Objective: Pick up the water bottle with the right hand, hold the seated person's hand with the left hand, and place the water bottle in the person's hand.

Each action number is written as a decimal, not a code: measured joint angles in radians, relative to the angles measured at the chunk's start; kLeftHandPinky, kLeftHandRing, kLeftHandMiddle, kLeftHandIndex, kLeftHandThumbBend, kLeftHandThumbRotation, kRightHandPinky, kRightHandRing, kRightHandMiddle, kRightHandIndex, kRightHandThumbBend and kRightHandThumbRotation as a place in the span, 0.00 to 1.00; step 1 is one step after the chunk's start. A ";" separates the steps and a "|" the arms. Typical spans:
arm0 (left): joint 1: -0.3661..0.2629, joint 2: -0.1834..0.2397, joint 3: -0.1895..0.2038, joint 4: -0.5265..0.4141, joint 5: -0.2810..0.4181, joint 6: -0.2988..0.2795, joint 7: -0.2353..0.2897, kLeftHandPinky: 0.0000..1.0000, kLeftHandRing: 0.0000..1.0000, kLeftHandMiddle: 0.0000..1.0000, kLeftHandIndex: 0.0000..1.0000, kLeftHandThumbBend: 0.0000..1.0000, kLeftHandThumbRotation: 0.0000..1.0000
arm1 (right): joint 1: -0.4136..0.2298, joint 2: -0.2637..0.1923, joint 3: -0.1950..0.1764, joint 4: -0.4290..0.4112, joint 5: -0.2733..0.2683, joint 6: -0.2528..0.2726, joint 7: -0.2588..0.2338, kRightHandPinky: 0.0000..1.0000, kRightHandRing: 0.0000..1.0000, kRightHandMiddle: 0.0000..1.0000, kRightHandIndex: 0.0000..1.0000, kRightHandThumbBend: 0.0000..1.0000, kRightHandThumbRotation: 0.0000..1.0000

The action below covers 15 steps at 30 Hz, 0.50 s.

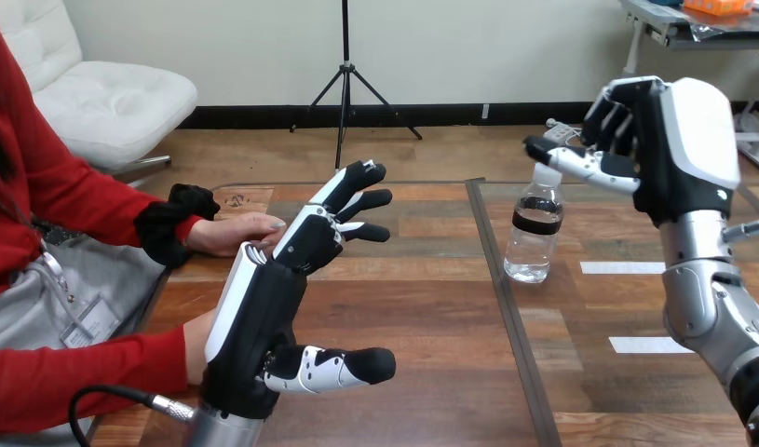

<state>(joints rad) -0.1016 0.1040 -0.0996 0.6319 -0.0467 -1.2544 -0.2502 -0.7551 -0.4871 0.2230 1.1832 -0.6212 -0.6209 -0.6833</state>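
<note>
Hovering by one bottle, two hands empty

One water bottle (535, 228) stands upright just below the right hand (669, 140), whose fingers are loosely bent, gripping nothing. The left hand (264, 317) is spread wide; the person's far hand (237, 233) and near hand (196, 349) lie behind it.

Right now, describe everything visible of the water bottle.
The water bottle is small and made of clear plastic, with a white cap and a dark band round its upper body. It stands upright on the wooden table, just right of the dark seam in the tabletop. Its water level cannot be told. The right hand hangs above and to its right, thumb reaching over the cap, not closed on it; whether they touch is unclear.
</note>
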 measured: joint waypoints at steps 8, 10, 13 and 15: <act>-0.003 -0.001 0.002 0.002 0.005 0.001 0.000 0.70 0.84 0.90 0.90 1.00 0.66 | -0.012 0.000 0.014 -0.002 -0.006 0.026 0.072 0.45 0.53 0.57 0.59 1.00 0.58; -0.005 -0.002 0.002 0.004 0.005 0.001 0.000 0.70 0.84 0.90 0.90 1.00 0.66 | -0.015 0.000 0.018 0.000 -0.007 0.034 0.093 0.49 0.57 0.62 0.64 1.00 0.59; -0.008 -0.002 0.001 0.004 0.004 0.001 0.000 0.70 0.84 0.90 0.90 1.00 0.65 | -0.025 0.000 0.032 0.004 -0.015 0.058 0.121 0.51 0.61 0.66 0.68 1.00 0.59; -0.010 -0.002 -0.002 0.004 -0.003 0.003 -0.005 0.71 0.85 0.90 0.90 1.00 0.61 | -0.033 0.000 0.040 0.009 -0.018 0.071 0.144 0.53 0.63 0.69 0.70 1.00 0.58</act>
<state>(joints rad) -0.1118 0.1023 -0.1012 0.6361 -0.0502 -1.2513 -0.2551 -0.7885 -0.4872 0.2626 1.1923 -0.6389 -0.5494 -0.5396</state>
